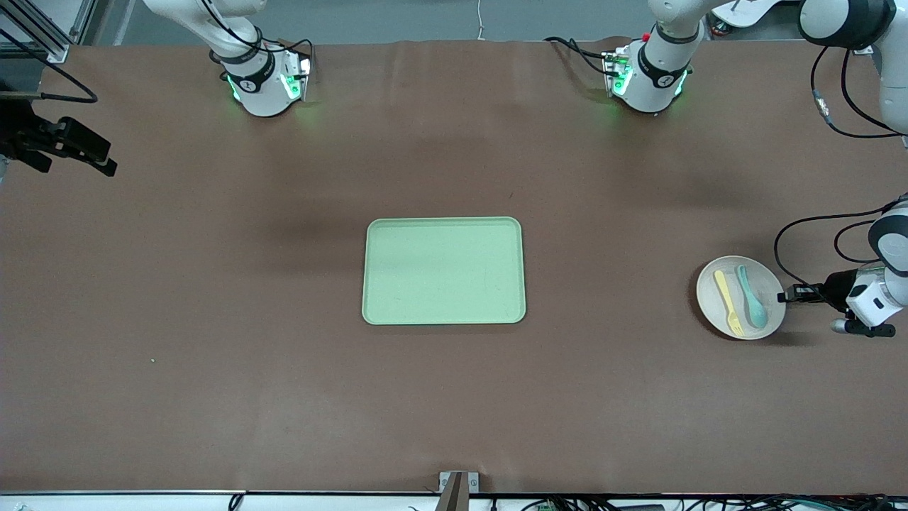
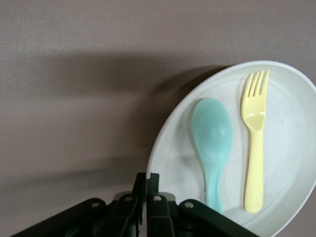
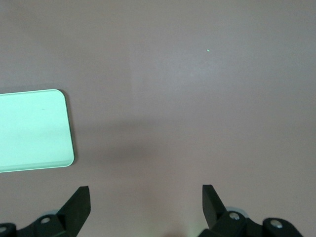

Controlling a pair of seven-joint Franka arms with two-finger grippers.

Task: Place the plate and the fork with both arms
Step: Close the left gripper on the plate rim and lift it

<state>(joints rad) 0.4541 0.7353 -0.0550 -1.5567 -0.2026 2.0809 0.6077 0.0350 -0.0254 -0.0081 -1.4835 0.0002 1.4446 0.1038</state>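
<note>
The pale round plate [image 1: 773, 282] lies at the left arm's end of the table. On it lie the yellow fork [image 1: 728, 301] and a teal spoon [image 1: 752, 305], side by side. My left gripper [image 1: 786, 297] is low at the plate's rim, on the side away from the tray, shut on the rim. The left wrist view shows its fingers [image 2: 147, 177] pinched on the plate's [image 2: 291, 163] edge, with the fork [image 2: 254, 148] and the spoon [image 2: 213, 138] past them. My right gripper [image 1: 105, 160] hangs open and empty over bare table at the right arm's end [image 3: 145, 190].
The rectangular light green tray [image 1: 443, 270] lies empty in the middle of the table; one end shows in the right wrist view [image 3: 34, 128]. A tiny green speck [image 1: 152, 360] lies on the brown cloth toward the right arm's end.
</note>
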